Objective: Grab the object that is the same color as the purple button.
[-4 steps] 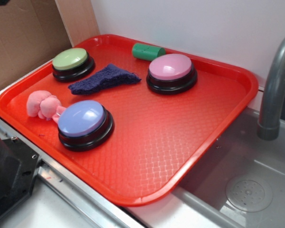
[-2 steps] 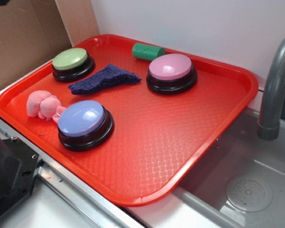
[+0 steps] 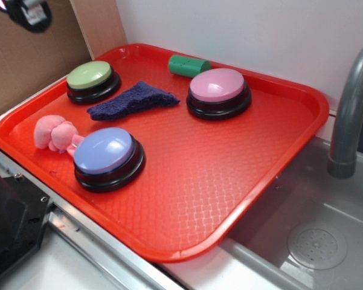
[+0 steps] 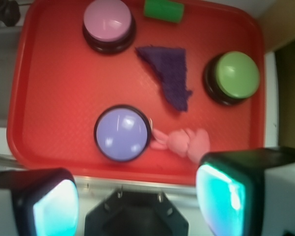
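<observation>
Approach step: open, empty gripper (image 4: pixel 137 196) high above the tray (image 4: pixel 49 98); next, descent onto purple cloth (image 4: pixel 169 73) beyond the purple button (image 4: pixel 121 133).

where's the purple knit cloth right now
In the exterior view the purple cloth lies flat on the red tray, toward its back left, between the green button and the pink button, untouched.

Change: gripper (image 3: pixel 29 12) now shows more fully at the top left corner of the exterior view, above the cardboard beyond the tray's far left corner; earlier only a dark sliver showed there.
</observation>
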You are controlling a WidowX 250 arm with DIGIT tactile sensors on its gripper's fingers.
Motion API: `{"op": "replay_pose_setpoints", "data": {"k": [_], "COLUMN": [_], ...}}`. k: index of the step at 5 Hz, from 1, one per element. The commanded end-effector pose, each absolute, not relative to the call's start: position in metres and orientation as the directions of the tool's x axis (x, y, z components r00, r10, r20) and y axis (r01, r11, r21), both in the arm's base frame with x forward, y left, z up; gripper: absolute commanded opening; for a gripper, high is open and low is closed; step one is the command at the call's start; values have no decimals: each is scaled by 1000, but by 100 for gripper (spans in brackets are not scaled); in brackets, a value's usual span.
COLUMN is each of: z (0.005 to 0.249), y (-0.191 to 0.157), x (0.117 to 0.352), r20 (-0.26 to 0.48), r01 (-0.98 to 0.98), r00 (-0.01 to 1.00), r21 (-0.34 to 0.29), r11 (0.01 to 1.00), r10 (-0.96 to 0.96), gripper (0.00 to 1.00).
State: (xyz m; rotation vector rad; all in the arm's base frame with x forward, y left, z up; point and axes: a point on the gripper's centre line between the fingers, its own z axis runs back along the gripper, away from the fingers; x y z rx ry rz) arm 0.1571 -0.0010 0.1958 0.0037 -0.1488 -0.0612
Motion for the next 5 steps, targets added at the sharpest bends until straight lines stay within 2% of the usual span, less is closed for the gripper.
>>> {"op": "replay_pose_setpoints", "data": {"k": [1,2,3,4,5], "z": [143,101,69,47,33], "y": [23,36,49,63,65], "x": [210,228,233,236,237], "r20": [207,233,194,147,121], "r01": [-27,-72,-190,-235,-221], "r00": [978,969,961,961,968], "r21": [16,-74,-64,-24,-16], "r11": [1000,995,980,972,975], "r10": [23,87,199,236,222], "gripper": [100,100,100,100,100]}}
